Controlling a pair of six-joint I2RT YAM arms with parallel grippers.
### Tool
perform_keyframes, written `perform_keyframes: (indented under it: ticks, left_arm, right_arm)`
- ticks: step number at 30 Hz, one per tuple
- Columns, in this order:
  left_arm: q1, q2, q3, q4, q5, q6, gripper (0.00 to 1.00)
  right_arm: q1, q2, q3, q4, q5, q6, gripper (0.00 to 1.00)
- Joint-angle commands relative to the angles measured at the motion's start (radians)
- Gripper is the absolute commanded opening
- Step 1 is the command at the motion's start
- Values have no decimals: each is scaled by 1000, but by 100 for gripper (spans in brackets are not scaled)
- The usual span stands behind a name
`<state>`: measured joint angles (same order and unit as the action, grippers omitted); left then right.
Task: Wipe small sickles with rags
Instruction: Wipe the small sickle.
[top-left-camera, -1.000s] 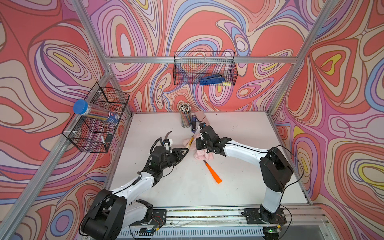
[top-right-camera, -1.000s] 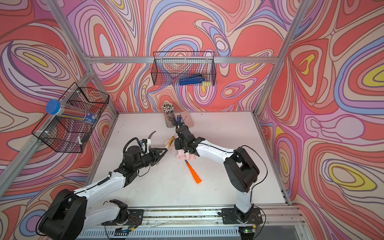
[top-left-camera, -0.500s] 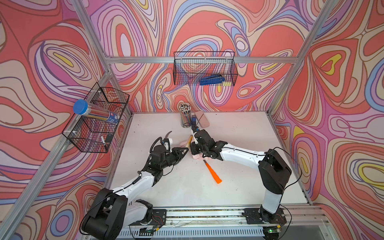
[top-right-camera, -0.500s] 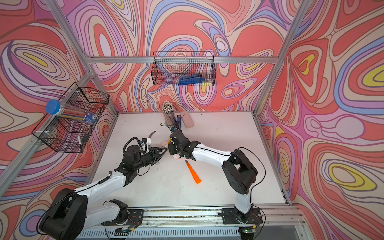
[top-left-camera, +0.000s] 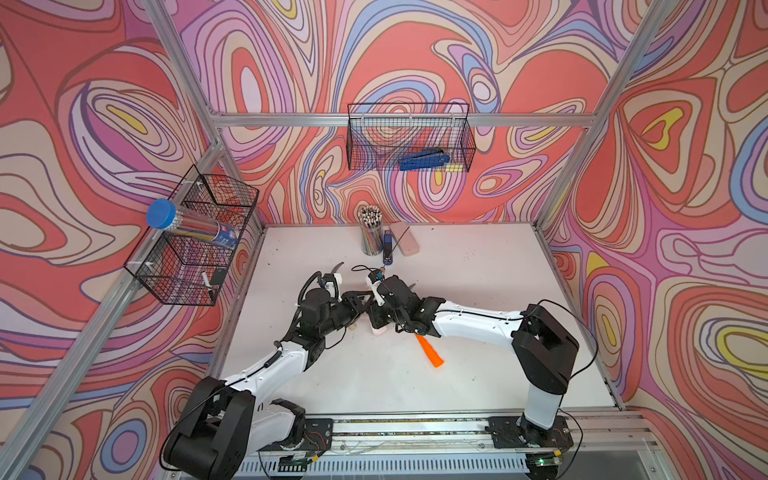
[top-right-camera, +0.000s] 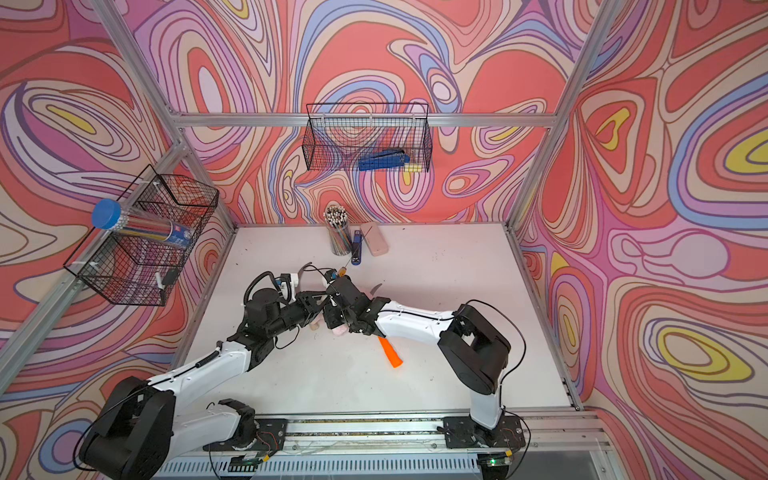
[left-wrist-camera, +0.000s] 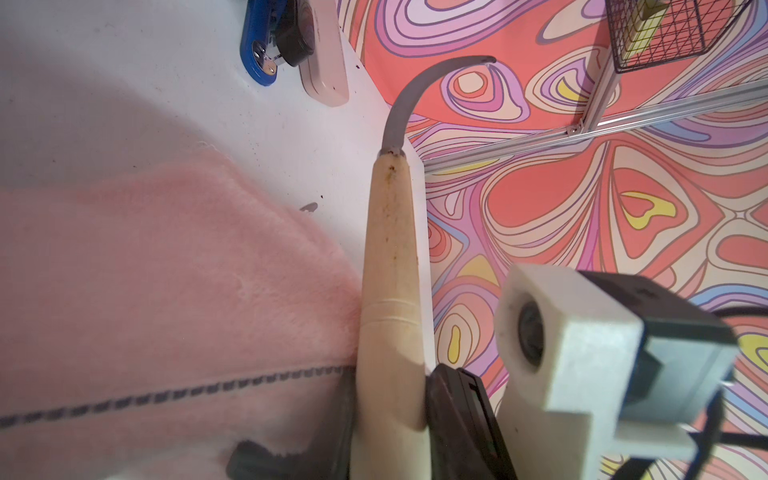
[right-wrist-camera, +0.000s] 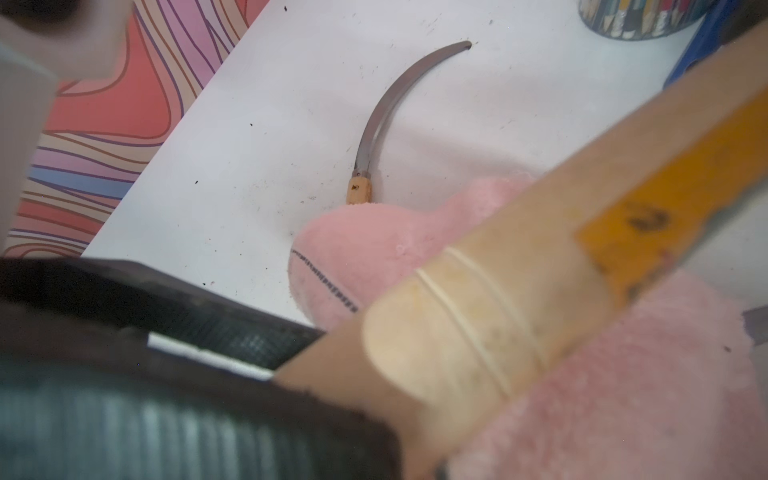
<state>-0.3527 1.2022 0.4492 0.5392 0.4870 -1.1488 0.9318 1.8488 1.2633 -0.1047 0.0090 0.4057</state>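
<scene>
**Two hands meet mid-surface: one sickle gripped, the rag against it**

Starting at the left, a short sickle with a pale wooden handle (right-wrist-camera: 386, 116) and a thin curved grey blade lies flat on the white surface (top-left-camera: 478, 270). It is at about ten o'clock from where the arms meet, and its handle runs out of sight behind the cloth. Next, the left hand (left-wrist-camera: 395, 399) is clamped on the butt end of a second pale-wood sickle (left-wrist-camera: 390, 249). This one points toward twelve o'clock with its blade free in the air. Touching the side of that handle is the fuzzy pale-pink rag (left-wrist-camera: 166, 291), bunched and wrinkled. The right hand (top-left-camera: 377, 321) is closed. A wad of rag pokes out beneath it, so I take it to be pinching the cloth, though the pinch itself is hidden. At five o'clock from it lies the bright orange-handled sickle (top-left-camera: 430, 353), untouched, its blade end going under the right arm.

As I judge it, the sickles are light and rigid with a keen inner edge. The handle is the place to hold, low down as now, which leaves the whole blade free. The smooth tapered wood could twist in a two-finger grip under sideways rubbing. The rag looks limp and squashy. It is best held by a thick fold and stroked from the blade's back, since the pile may snag on the point.
</scene>
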Motion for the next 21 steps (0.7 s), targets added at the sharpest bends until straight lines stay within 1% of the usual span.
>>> perform_keyframes:
  ticks: [1, 3, 6, 8, 9, 12, 15, 17, 19, 21]
  left_arm:
    - [-20, 31, 12, 60, 77, -15, 0]
    - [-20, 36, 6, 78, 78, -24, 0]
    - [-20, 42, 23, 38, 75, -3, 0]
    - [-20, 48, 24, 45, 83, -8, 0]
    - [-20, 51, 17, 61, 87, -19, 0]
    - [-20, 47, 14, 73, 86, -24, 0]
    - [-20, 52, 34, 34, 93, -3, 0]
    - [-20, 58, 29, 57, 101, -17, 0]
    - [-21, 62, 18, 89, 107, -34, 0]
    - [-20, 62, 22, 73, 101, -25, 0]
  right_arm:
    - [-26, -40, 5, 68, 22, 16, 0]
    - [-66, -43, -4, 63, 20, 33, 0]
    - [-136, -46, -1, 37, 0, 30, 0]
    - [-163, -44, 29, -21, 41, -2, 0]
    - [-165, -41, 48, -56, 87, -31, 0]
    - [-171, -42, 63, -79, 151, -86, 0]
    - [-188, -27, 79, -92, 142, -85, 0]
    - [-189, -23, 88, -99, 138, -89, 0]
    - [-188, -33, 80, -93, 117, -81, 0]
    - [-186, -54, 66, -74, 75, -77, 0]
